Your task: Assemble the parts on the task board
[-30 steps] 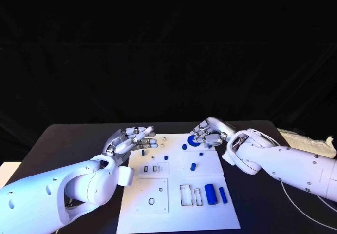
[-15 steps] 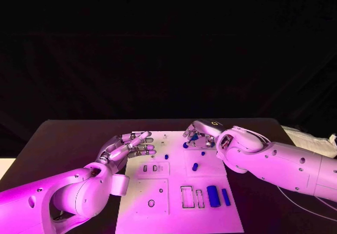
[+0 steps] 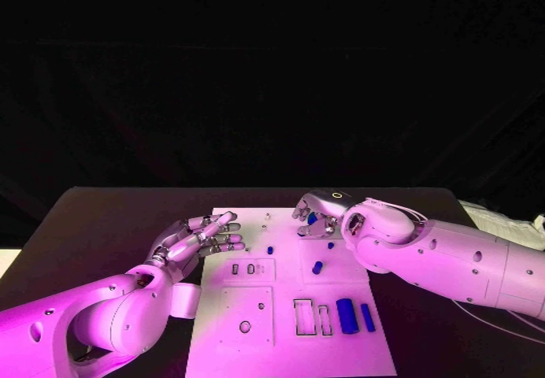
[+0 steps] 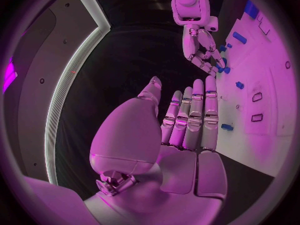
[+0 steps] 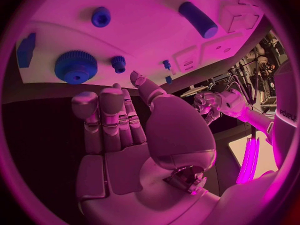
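Observation:
The white task board point(image 3: 256, 303) lies in the middle of the black table. My right hand point(image 3: 316, 214) hovers over its far end, fingers apart and holding nothing, just above a blue gear point(image 3: 311, 221). In the right wrist view the gear point(image 5: 75, 66) lies beyond the fingertips point(image 5: 86, 101), with a small blue peg point(image 5: 119, 61) beside it. My left hand point(image 3: 202, 239) is open over the board's left edge, fingers straight point(image 4: 194, 112). A large blue cylinder point(image 3: 346, 315) and a blue bar point(image 3: 367, 316) lie at the near right. Small blue pegs point(image 3: 318, 268) sit mid-board.
Empty rectangular slots point(image 3: 302, 316) lie beside the cylinder, and two small slots point(image 3: 243, 270) sit near the left edge. A pale cloth point(image 3: 506, 224) lies at the table's right edge. My right forearm point(image 3: 454, 256) stretches along the board's right side.
The camera has shifted. My right hand has moved a little to the left over the board's far end, staying above the gear. The left hand stays open at the left edge.

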Robot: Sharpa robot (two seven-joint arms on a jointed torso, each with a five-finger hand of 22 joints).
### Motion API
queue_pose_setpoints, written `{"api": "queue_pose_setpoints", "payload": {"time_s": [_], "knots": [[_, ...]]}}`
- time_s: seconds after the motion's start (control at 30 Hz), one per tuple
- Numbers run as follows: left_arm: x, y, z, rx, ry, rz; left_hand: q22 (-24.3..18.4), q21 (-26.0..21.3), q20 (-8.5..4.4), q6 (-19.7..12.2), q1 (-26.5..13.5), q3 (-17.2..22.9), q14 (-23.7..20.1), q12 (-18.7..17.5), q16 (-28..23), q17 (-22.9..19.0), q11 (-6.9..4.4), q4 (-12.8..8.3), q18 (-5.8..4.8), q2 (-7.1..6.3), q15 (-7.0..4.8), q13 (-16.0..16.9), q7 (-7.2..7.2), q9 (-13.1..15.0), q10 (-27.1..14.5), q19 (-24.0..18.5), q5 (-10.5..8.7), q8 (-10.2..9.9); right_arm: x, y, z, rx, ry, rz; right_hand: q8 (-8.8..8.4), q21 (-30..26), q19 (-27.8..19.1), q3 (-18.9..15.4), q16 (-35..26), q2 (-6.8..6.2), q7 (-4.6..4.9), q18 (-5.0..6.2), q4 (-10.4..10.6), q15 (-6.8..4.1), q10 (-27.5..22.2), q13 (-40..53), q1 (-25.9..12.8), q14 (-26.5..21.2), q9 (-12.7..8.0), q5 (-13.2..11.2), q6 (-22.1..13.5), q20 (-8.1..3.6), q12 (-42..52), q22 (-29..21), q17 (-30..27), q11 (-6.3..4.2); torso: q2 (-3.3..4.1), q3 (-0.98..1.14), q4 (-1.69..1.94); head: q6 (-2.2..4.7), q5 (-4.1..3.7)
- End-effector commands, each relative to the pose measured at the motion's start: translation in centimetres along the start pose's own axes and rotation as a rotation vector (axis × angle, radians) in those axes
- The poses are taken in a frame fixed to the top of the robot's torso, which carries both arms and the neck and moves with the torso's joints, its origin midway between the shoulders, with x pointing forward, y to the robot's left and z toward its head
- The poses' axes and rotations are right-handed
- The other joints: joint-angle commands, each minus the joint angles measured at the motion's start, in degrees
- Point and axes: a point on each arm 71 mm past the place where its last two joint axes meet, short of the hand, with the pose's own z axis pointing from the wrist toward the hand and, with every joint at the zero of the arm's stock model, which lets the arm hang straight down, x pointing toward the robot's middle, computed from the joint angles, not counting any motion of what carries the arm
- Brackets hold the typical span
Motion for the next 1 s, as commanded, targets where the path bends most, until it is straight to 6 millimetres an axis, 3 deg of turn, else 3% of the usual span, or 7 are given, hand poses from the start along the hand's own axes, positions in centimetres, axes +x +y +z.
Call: {"api": "queue_pose_setpoints", "payload": {"time_s": [0.03,0.33,0.53,0.73,1.0], "knots": [[0.1,-0.14,-0.02,0.004,0.018,-0.012,-0.09,-0.37,0.1,0.4,-0.04,-0.01,-0.15,-0.34,-0.37,0.06,0.28,-0.39,0.51,0.48,0.19,-0.07,0.21,-0.09,-0.24,-0.36,0.01,-0.38,0.33,-0.18,-0.15,0.033,0.067,-0.075,-0.22,0.26,0.14,-0.32,0.45,-0.91,-0.15,-1.03,0.6,0.57,-0.78,0.05,0.08,0.61,-0.01,-0.29,-0.32,0.06,-0.2,0.2,0.23,0.03,0.41,-0.14,0.29,0.04,-0.31],[-0.13,-0.18,-0.04,0.005,0.013,-0.01,-0.09,-0.38,0.11,0.42,-0.05,-0.02,-0.14,-0.35,-0.39,0.09,0.29,-0.42,0.52,0.5,0.19,-0.07,0.22,-0.08,-0.23,-0.36,0.01,-0.4,0.3,-0.44,-0.5,0.044,0.1,-0.083,-0.06,1.13,0.61,-0.81,2.4,-0.79,-0.2,-1.21,1.55,0.52,-0.27,0.18,0.74,0.52,0.08,-0.01,0.41,0.08,0.14,1.48,2.23,-0.07,0.75,-0.26,0.48,0.16,-0.35],[-0.11,-0.19,-0.03,0.005,0.014,-0.011,-0.09,-0.38,0.11,0.42,-0.05,-0.02,-0.14,-0.35,-0.39,0.09,0.29,-0.42,0.52,0.5,0.19,-0.07,0.22,-0.08,-0.23,-0.36,0.01,-0.4,0.25,-0.42,-0.45,0.046,0.096,-0.081,-0.01,2.38,1.53,0.25,4.38,0.35,-0.13,-1.54,2.09,0.5,0.62,0.13,1.81,0.65,0.12,-0.07,1.11,0.07,0.18,3.42,4.32,-0.09,0.95,-0.4,0.74,0.32,-0.67],[-0.16,-0.18,-0.05,0.002,0.013,-0.01,-0.1,-0.39,0.11,0.45,-0.06,-0.04,-0.13,-0.36,-0.42,0.13,0.29,-0.46,0.52,0.53,0.19,-0.07,0.23,-0.08,-0.23,-0.37,0.01,-0.42,0.23,-0.42,-0.4,0.042,0.091,-0.068,0.02,3.5,2.14,2.67,6.26,2.08,-0.19,-1.77,3.39,0.41,2.01,0.09,2.24,0.61,0.17,-2.04,2.14,0.03,0.14,5.01,6.14,-0.25,1.18,-0.5,0.88,0.54,-0.85],[-0.14,-0.18,-0.07,-0.001,0.014,-0.011,-0.11,-0.4,0.11,0.46,-0.05,-0.04,-0.12,-0.38,-0.43,0.15,0.3,-0.48,0.52,0.54,0.19,-0.07,0.23,-0.08,-0.24,-0.37,0.01,-0.44,0.41,-0.4,-0.13,0.04,0.094,-0.051,0.02,4.44,2.72,4.22,7.74,2.11,-0.15,-1.99,4.42,0.33,3.08,0.1,2.01,0.66,0.2,-2.59,2.83,-0.05,0.1,6.39,7.59,-0.39,1.37,-0.71,1.36,0.15,-0.99]]}}
